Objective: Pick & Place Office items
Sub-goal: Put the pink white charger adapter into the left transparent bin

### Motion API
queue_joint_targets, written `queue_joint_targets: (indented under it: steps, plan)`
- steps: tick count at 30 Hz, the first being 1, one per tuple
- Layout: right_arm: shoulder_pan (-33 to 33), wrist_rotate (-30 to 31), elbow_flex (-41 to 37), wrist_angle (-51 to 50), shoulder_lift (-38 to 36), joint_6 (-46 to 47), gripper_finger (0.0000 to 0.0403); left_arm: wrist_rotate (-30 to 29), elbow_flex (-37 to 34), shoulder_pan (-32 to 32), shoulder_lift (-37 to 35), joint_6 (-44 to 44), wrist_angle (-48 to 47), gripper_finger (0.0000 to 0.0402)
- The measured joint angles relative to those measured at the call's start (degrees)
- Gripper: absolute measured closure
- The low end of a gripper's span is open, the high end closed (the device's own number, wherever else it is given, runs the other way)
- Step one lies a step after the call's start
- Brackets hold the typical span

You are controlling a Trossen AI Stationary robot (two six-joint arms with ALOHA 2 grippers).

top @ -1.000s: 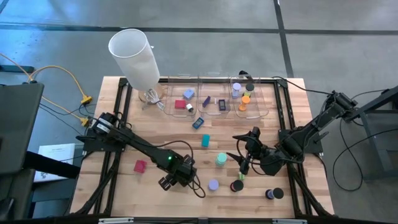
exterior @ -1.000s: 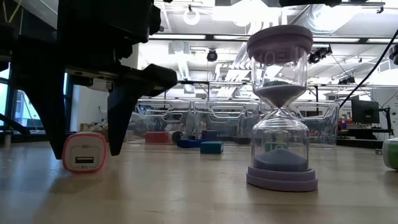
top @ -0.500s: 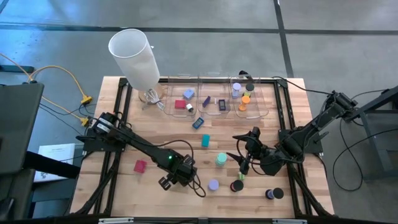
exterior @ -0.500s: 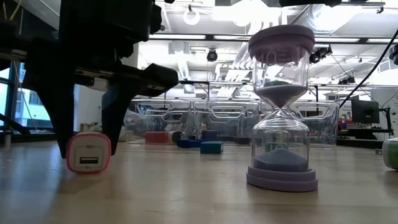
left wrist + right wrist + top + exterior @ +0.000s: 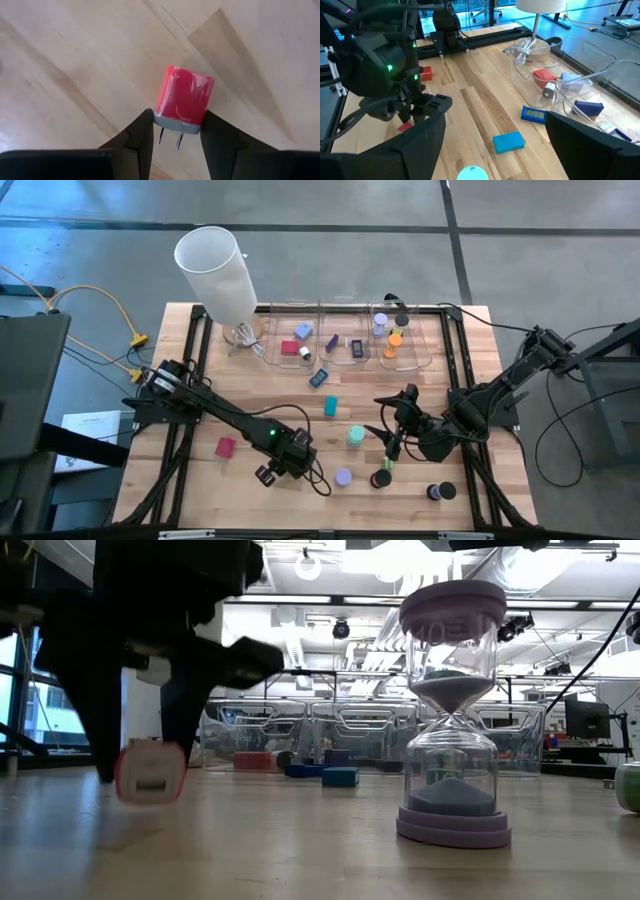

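Note:
My left gripper (image 5: pixel 272 472) stands at the near middle-left of the table, shut on a pink-red wall charger (image 5: pixel 184 97) with a grey prong end. The low view shows the charger (image 5: pixel 150 772) between the two dark fingers, its socket face toward the near edge. My right gripper (image 5: pixel 392 444) hangs open over the near right part of the table, nothing between its fingers (image 5: pixel 427 130). Loose items lie about: a red block (image 5: pixel 225 447), a teal block (image 5: pixel 330 407) and a lavender hourglass (image 5: pixel 343 477). My left gripper pinches the charger between its two fingers at the grey prong end (image 5: pixel 176 123), one finger (image 5: pixel 142 135) on each side. The fingers come from above, pointing steeply down. In the low view the charger sits level, just clear of the tabletop.
Clear bins (image 5: pixel 350 340) with several items line the far edge, beside a tall white cylinder (image 5: pixel 218 272). A blue flat rectangle (image 5: pixel 319 378), a green round piece (image 5: pixel 356 437) and two black discs (image 5: pixel 381 478) (image 5: pixel 440 492) lie on the right half. The hourglass (image 5: pixel 452 710) stands close to the low camera.
My left gripper has shut on the charger: its fingers stood apart from the charger's sides, then came against them. The charger has since come up a little off the table. The right arm has kept still.

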Motion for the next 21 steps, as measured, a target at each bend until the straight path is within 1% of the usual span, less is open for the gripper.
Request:
queue_joint_targets:
  steps: [8,9,11,13,16,18,21]
  plan:
    - [0.0,0.0,0.0,-0.04,0.02,-0.01,0.0071,-7.55,0.0,-2.29,-5.83,-3.48,-1.3,0.028]
    - [0.0,0.0,0.0,-0.03,0.02,0.01,0.0071,-8.48,0.0,-2.53,-6.84,-4.68,-1.46,0.028]
    - [0.0,0.0,0.0,-0.02,0.02,0.01,0.0071,-10.32,0.0,-2.78,-8.85,-10.47,-2.45,0.028]
    - [0.0,0.0,0.0,0.0,0.02,0.01,0.0071,-11.44,0.0,-2.06,-11.08,-16.13,-3.49,0.028]
    - [0.02,0.0,0.0,0.02,0.04,0.01,0.0071,-12.02,0.03,0.15,-14.69,-21.73,-6.07,0.028]
    - [0.02,-0.01,0.0,0.11,0.04,0.01,0.0071,-12.54,0.03,1.9,-16.98,-23.94,-6.81,0.028]
    - [0.0,0.0,0.0,0.41,0.04,0.0,0.0071,-14.7,0.04,4.71,-20.12,-24.45,-7.45,0.028]
